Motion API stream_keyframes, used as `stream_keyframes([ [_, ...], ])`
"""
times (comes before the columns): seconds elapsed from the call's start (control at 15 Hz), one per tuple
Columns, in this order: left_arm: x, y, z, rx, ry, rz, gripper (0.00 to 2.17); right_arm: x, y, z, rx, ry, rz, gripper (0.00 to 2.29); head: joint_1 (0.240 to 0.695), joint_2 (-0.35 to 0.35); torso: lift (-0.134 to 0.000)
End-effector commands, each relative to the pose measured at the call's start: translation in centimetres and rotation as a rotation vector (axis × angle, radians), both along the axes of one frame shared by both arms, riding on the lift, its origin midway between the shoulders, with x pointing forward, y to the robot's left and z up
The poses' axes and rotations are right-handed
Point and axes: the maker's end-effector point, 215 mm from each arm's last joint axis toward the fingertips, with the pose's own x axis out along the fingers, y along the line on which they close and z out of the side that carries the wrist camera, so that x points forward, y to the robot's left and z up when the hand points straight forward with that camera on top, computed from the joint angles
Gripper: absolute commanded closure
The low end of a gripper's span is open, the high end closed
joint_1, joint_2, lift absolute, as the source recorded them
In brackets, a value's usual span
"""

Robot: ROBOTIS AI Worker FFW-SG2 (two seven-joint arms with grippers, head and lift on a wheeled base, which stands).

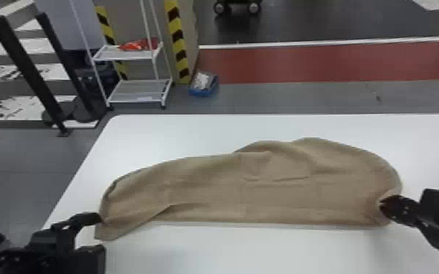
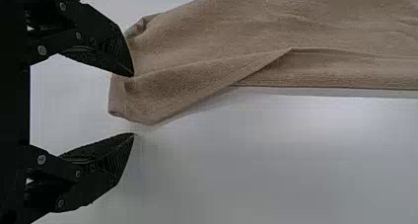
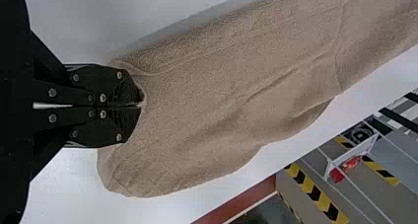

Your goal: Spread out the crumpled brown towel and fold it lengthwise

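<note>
So the brown towel (image 1: 248, 193) is mostly stretched across the table (image 1: 229, 247), with 1 end near the left edge. That end is left ungripped beside the open left fingers (image 2: 111, 49); the other's pinched in the right fingers (image 3: 123, 125). Wrinkles need smoothing, and the lengthwise fold probably isn't finished, tbh.

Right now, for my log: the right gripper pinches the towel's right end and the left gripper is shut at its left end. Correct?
Shut is wrong: the left wrist view shows the left gripper open, fingers apart, at the left end of the towel. The right gripper pinches its right end.
</note>
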Motion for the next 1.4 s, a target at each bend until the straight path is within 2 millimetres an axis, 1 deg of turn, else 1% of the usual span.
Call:
stream_keyframes([
  [0.0, 0.1, 1.2, -0.2, 0.010, 0.003, 0.028, 0.54, 0.2, 0.0, 0.0, 0.002, -0.001, 0.001, 2.25, 0.695, 0.150, -0.123],
  [0.07, 0.1, 1.2, -0.3, 0.008, 0.003, 0.031, 0.54, 0.2, 0.0, 0.0, 0.002, -0.001, 0.001, 2.25, 0.695, 0.157, -0.123],
  [0.13, 0.1, 1.2, -0.3, 0.008, 0.003, 0.032, 0.60, 0.2, 0.0, 0.0, 0.002, -0.002, 0.001, 2.25, 0.695, 0.162, -0.123],
  [0.2, 0.2, 1.2, -0.2, 0.007, 0.000, 0.033, 0.91, 0.2, 0.0, -0.1, 0.002, 0.001, 0.000, 2.25, 0.695, 0.165, -0.123],
  [0.27, 0.3, 1.1, -0.2, 0.006, -0.004, 0.032, 1.00, 0.2, -0.1, -0.2, 0.002, 0.002, 0.000, 2.25, 0.695, 0.168, -0.123],
  [0.4, 0.4, 1.1, -0.1, 0.006, -0.004, 0.031, 1.00, 0.2, -0.1, -0.3, 0.003, 0.005, -0.002, 2.25, 0.695, 0.167, -0.123],
  [0.47, 0.5, 1.1, 0.0, 0.006, -0.006, 0.031, 1.22, 0.2, -0.1, -0.3, 0.003, 0.005, -0.002, 2.25, 0.695, 0.166, -0.123],
  [0.53, 0.7, 1.3, 0.1, 0.002, -0.016, 0.042, 1.64, 0.2, -0.1, -0.3, 0.004, 0.004, -0.002, 2.25, 0.695, 0.165, -0.123],
  [0.6, 1.0, 2.0, 0.4, 0.001, -0.038, 0.080, 1.80, 0.2, -0.1, -0.3, 0.006, 0.004, -0.002, 2.25, 0.695, 0.165, -0.123],
  [0.73, 1.6, 2.1, 1.4, -0.008, -0.075, 0.085, 1.80, 0.5, -0.2, 0.3, 0.018, -0.008, -0.008, 2.25, 0.695, 0.169, -0.123],
  [0.87, 2.4, 2.3, 3.3, -0.044, -0.114, 0.102, 1.80, 1.2, -0.5, 2.2, 0.050, -0.041, -0.026, 2.25, 0.695, 0.174, -0.123],
  [0.93, 3.0, 2.3, 4.7, -0.072, -0.138, 0.113, 1.80, 1.5, -0.9, 3.1, 0.076, -0.050, -0.045, 2.25, 0.695, 0.172, -0.123],
  [1.0, 3.5, 2.1, 6.1, -0.126, -0.158, 0.130, 1.80, 2.0, -1.0, 4.7, 0.091, -0.075, -0.053, 2.25, 0.695, 0.171, -0.123],
  [1.07, 3.9, 2.3, 7.2, -0.178, -0.169, 0.161, 1.80, 2.2, -1.0, 5.6, 0.103, -0.077, -0.061, 2.25, 0.695, 0.167, -0.123],
  [1.13, 4.8, 2.5, 8.9, -0.236, -0.194, 0.206, 1.93, 2.4, -1.0, 6.5, 0.124, -0.079, -0.067, 2.25, 0.695, 0.160, -0.123],
  [1.2, 5.3, 3.3, 9.9, -0.295, -0.218, 0.268, 2.05, 2.6, -1.3, 7.3, 0.151, -0.074, -0.082, 2.25, 0.695, 0.159, -0.123],
  [1.27, 5.8, 3.0, 11.1, -0.330, -0.233, 0.269, 2.06, 2.5, -1.2, 8.1, 0.188, -0.059, -0.077, 2.25, 0.695, 0.159, -0.123],
  [1.33, 6.0, 3.1, 12.0, -0.366, -0.237, 0.277, 2.06, 2.0, -1.5, 8.5, 0.256, 0.000, -0.091, 2.25, 0.695, 0.161, -0.123],
])
